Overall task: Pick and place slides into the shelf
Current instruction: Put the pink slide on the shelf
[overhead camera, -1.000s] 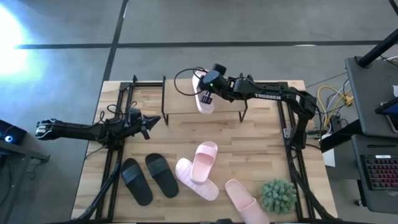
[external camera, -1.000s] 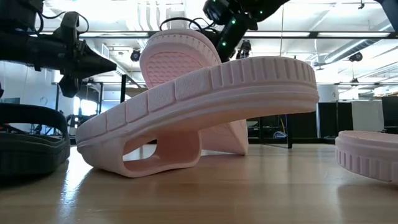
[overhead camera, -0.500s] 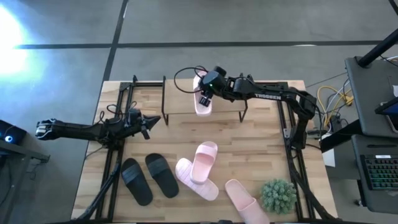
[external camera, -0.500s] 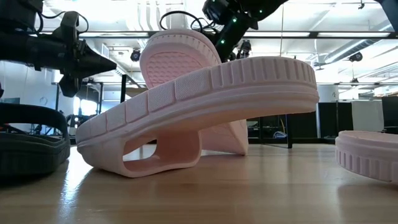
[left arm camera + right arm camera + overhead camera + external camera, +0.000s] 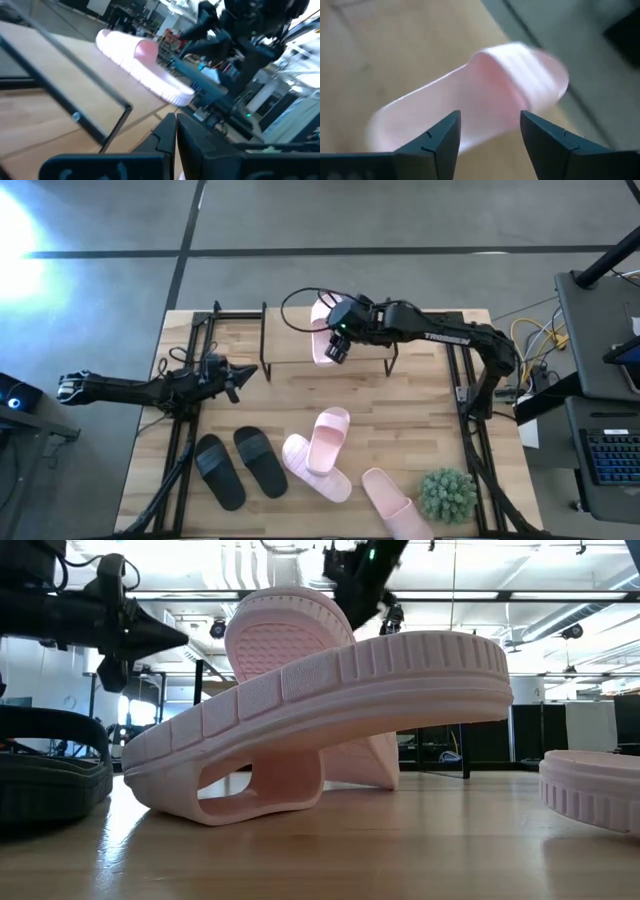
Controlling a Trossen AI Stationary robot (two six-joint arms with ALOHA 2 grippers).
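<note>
Right gripper (image 5: 337,348) fingers spread wide, empty, above light pink rubbery slide (image 5: 322,340) lying on low wood-topped shelf (image 5: 290,343); left gripper (image 5: 240,372) waits beside, fingers together.

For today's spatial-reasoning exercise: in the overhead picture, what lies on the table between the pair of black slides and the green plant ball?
In the high view, three light pink slides lie between the black slides and the plant ball; two of them overlap.

Green plant ball (image 5: 446,494) — near the wooden tabletop's (image 5: 420,405) corner; keyboard (image 5: 612,455) and yellow cables (image 5: 532,333) lie beyond its edge.
</note>
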